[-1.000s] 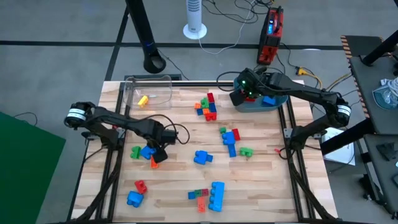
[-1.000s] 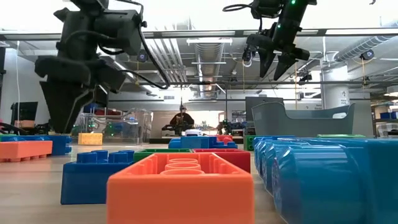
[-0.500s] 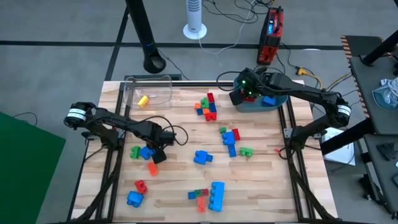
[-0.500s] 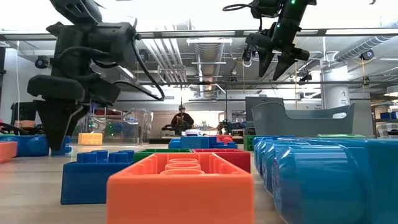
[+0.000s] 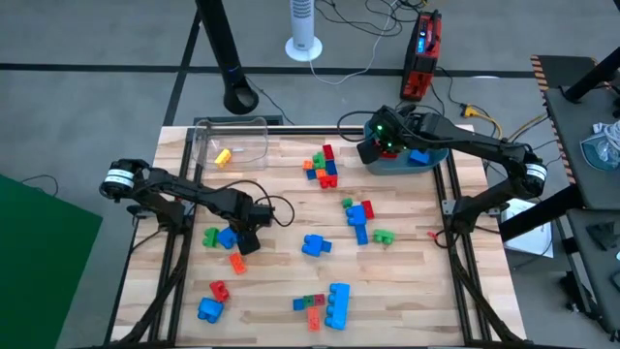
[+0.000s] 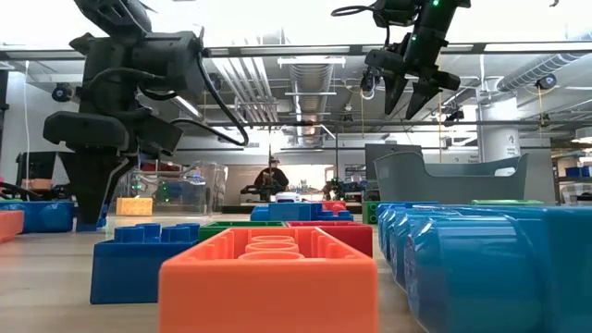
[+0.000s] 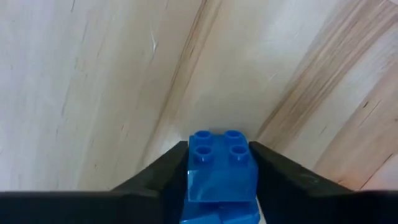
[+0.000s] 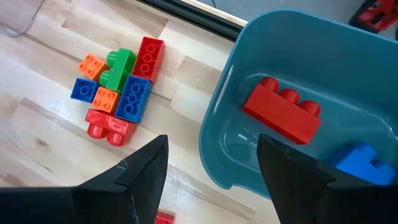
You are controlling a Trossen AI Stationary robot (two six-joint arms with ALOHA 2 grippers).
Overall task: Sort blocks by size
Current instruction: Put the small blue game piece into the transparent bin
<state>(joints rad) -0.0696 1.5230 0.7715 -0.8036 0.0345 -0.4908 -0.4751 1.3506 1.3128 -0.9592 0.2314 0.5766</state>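
My left gripper (image 5: pixel 244 240) is low over the table's left middle, shut on a blue brick (image 7: pixel 217 163) with four studs on top. A green brick (image 5: pixel 210 236) lies just left of it and an orange brick (image 5: pixel 237 260) just nearer. My right gripper (image 5: pixel 381 147) hangs open in the air over the left rim of the teal tub (image 5: pixel 426 160) at the far right, touching nothing. The tub holds a red brick (image 8: pixel 283 112) and a blue one (image 8: pixel 360 162). More blocks lie in loose groups on the wood. My left gripper pinches the blue brick by two opposite side walls (image 7: pixel 193 168) between its two fingers, which come from above, pointing down. The studs face up toward the wrist. Whether the brick is off the wood cannot be told.
A clear plastic box (image 5: pixel 231 143) with a yellow brick (image 5: pixel 223 156) stands at the far left. A mixed cluster (image 5: pixel 323 165) lies far centre, others at centre right (image 5: pixel 360 215), centre (image 5: pixel 316 245) and the near edge (image 5: pixel 329 305). Two bricks (image 5: pixel 213 301) lie near left.
My left gripper has gone a little toward the table's left edge and down, coming onto the blue brick. The orange brick beside it has slid a short way toward the near edge. My right gripper has kept still.
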